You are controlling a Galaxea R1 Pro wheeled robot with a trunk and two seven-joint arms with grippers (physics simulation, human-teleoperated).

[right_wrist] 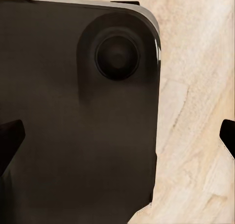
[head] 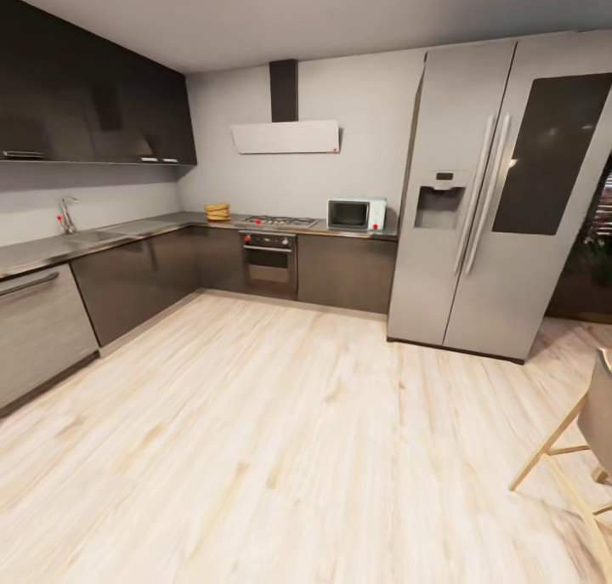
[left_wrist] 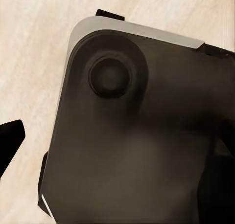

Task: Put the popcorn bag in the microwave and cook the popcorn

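My right pincer (right_wrist: 117,136) hangs with fingers apart over my dark base (right_wrist: 78,111) and the pale wood floor (right_wrist: 196,136); whether my left one is apart I cannot tell. Far ahead of both, the popcorn bag (head: 217,212) sits on the countertop (head: 127,231), the microwave (head: 356,214) further along beside the fridge (head: 493,193)

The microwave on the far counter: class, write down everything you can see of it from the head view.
The small pale mint-blue microwave is a boxy appliance with a dark glass door across most of its front and a lighter control strip at its right bearing a red dot. It stands upright with its door shut on the glossy grey countertop, between the gas hob and the tall silver fridge. Finer details are too small to tell.
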